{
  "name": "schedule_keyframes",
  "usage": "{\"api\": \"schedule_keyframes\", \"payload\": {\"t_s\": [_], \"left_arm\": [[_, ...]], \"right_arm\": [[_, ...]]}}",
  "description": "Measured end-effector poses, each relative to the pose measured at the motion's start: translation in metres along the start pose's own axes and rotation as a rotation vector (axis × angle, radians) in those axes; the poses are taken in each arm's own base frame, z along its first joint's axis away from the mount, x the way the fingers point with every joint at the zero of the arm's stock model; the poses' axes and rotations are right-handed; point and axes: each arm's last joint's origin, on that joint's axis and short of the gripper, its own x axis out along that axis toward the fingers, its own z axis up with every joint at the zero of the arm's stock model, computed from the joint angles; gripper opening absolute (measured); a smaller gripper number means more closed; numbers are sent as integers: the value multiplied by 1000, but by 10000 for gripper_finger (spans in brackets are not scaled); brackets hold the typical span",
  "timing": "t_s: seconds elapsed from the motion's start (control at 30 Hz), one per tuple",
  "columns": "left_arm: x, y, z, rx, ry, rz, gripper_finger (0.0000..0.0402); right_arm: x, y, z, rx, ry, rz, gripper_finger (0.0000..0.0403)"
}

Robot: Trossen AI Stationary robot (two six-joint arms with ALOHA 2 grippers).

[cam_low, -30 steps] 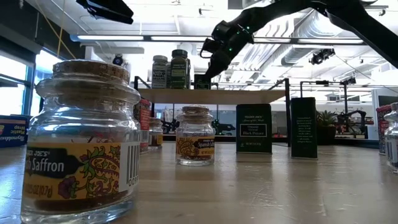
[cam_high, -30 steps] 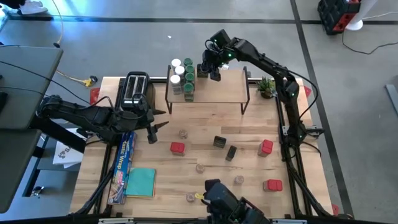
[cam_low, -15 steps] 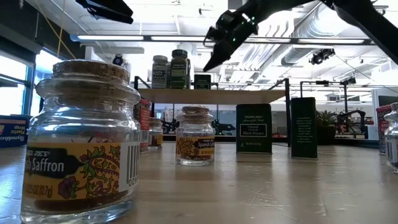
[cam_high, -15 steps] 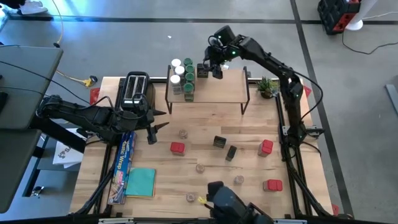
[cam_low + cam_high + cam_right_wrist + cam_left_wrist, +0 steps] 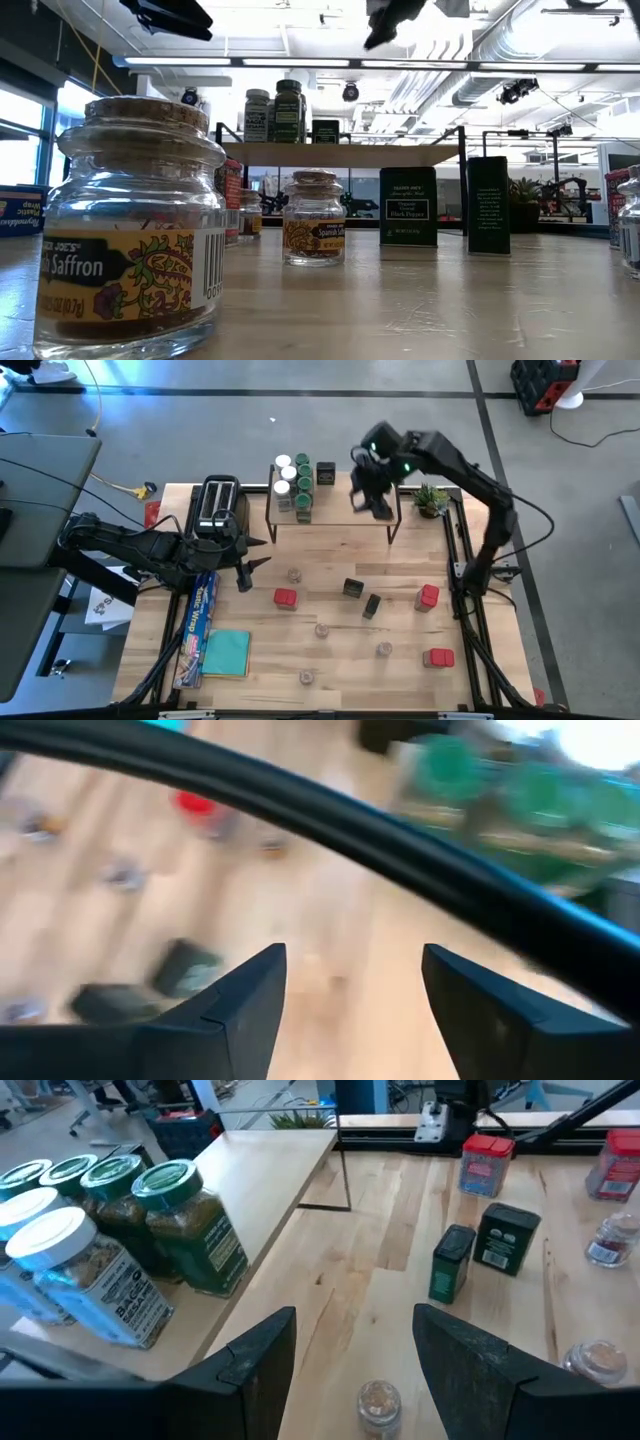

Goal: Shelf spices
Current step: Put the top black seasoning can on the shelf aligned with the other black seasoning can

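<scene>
The left gripper (image 5: 246, 563) waits high beside the toaster (image 5: 218, 508), its fingers apart and holding nothing, with the cluster of white-lidded and green-lidded jars (image 5: 120, 1250) just ahead of it on the shelf (image 5: 345, 510). Farther right, the right gripper (image 5: 375, 495) hangs above the shelf's right half, fingers spread and empty, the jars well off to its left. Below it on the table, black boxes (image 5: 362, 596) and red tins (image 5: 428, 597) lie unshelved. The wrist picture is smeared, so its height is hard to judge; a hasty descent could probably clip the shelf edge or topple a box.
</scene>
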Motion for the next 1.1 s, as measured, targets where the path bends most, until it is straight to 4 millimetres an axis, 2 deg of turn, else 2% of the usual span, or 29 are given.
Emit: {"api": "schedule_keyframes", "payload": {"t_s": [0.1,0.17,0.37,0.47,0.6,0.73,0.83,0.93,1.1], "left_arm": [[0,1,-3,-11,20,24,197],[0,2,-4,-18,35,40,197],[0,3,-5,-29,37,78,197],[0,4,-5,-28,31,107,197],[0,4,-5,-30,28,118,197],[0,4,-4,-39,16,117,197],[0,3,-3,-45,8,116,197],[0,3,-2,-49,3,115,197],[0,3,-1,-65,-6,114,197]], "right_arm": [[3,39,-2,-19,-6,44,210],[10,64,-11,-10,-21,20,199],[42,135,-60,93,-146,-225,176],[63,159,-90,217,-233,-212,174],[97,181,-120,353,-338,-82,174],[126,196,-134,346,-407,-28,176],[142,204,-137,338,-356,-57,186],[153,209,-131,303,-322,-87,209],[173,208,-123,257,-237,-218,251]]}}
